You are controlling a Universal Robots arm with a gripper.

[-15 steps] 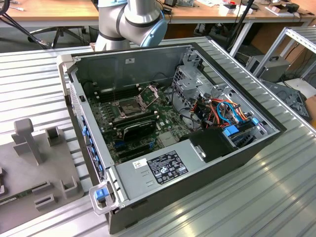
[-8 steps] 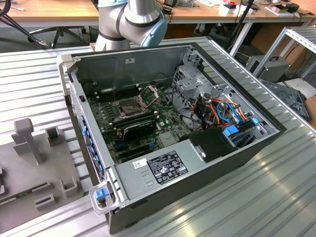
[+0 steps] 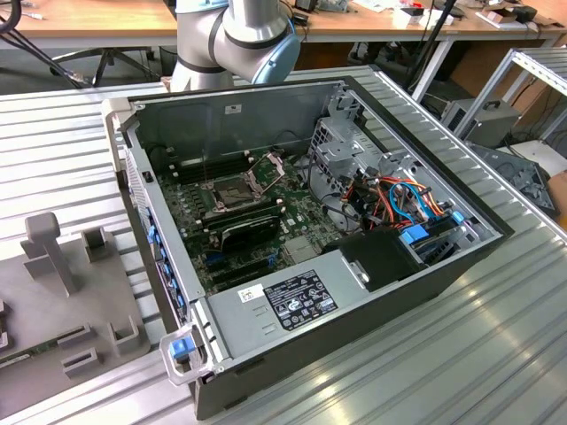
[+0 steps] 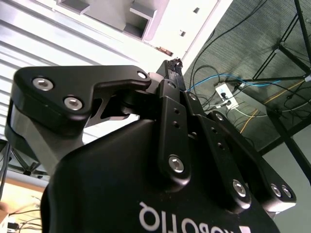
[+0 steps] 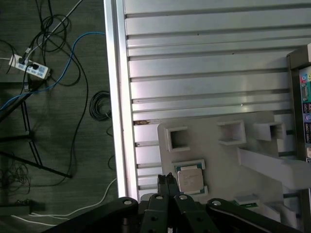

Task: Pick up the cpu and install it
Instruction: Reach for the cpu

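Nearest the lens in both wrist views was the black end effector (image 5: pixel 166 178). Its two fingers were drawn together with nothing between them, so it was closed and empty. In the first wrist view its tips lay just beside the cpu (image 5: pixel 189 179), over the fixture plate (image 5: pixel 218 165). It was well above the plate.

1. Tabletop (image 3: pixel 443 354): a ribbed aluminium surface carried all items. The slots were probably there to pin fixtures in repeatable positions.
2. Arm (image 3: pixel 235 27): it was mounted at the upper centre of the exterior view, directly behind the case, and so was judged to be within reach of both work areas.
3. Computer case (image 3: pixel 221 119): it lay on its side at centre frame with the side panel off, so the interior faced upward for access from above.
4. Motherboard (image 3: pixel 297 208): the green board lay flat on the case floor.
5. Fixture plate: this pale grey plate sat at the exterior view's lower left, apart from the case. Its raised pockets were evidently shaped to locate parts.
6. Socket (image 3: pixel 229 190): it sat left of centre on the board with its metal frame (image 3: pixel 266 168) hinged up, judged ready to receive the chip.
7. Cpu: it lay silver face up in a green-rimmed holder (image 5: pixel 188 162) on the plate. It had not yet been grasped or installed.
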